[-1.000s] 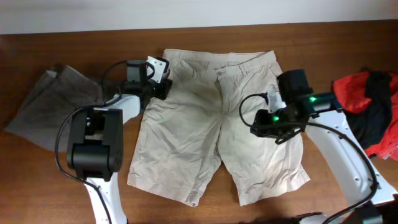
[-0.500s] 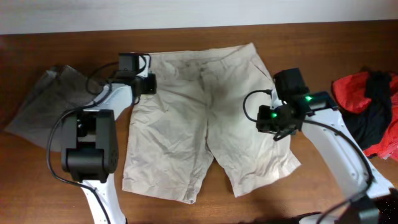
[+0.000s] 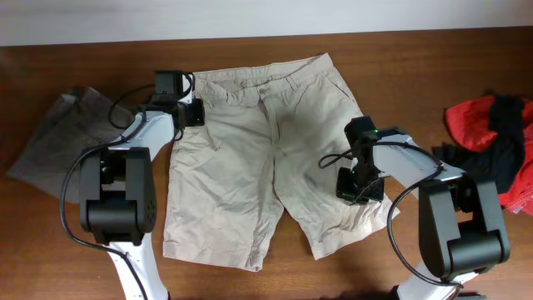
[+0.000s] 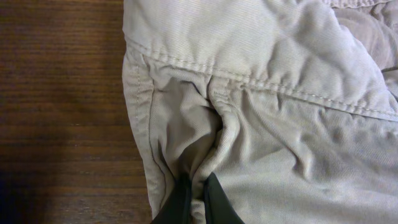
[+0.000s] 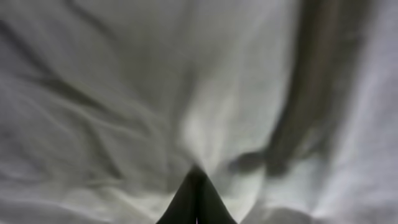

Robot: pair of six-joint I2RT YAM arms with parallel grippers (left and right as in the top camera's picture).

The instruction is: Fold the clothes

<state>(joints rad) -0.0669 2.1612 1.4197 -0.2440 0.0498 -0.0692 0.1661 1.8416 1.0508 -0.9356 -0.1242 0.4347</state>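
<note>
Beige shorts [image 3: 241,192] lie front-up in the middle of the table [image 3: 416,67], both hands pinching cloth
Nearest, the right hand [image 3: 360,185] is closed narrow on a pucker of one leg; farther back, the left hand [image 4: 199,199] grips a fold just below the waistband corner; a grey pair [image 3: 58,142] lies left, and a red garment [image 3: 475,121] and black garment [image 3: 500,158] right

Overhead looks down; both wrist views hug the shorts [image 3: 250,167].

1 beige shorts [image 3: 241,175], 1 grey garment [image 3: 58,142], 1 red garment [image 3: 470,117], 1 black garment [image 3: 504,154]
</note>
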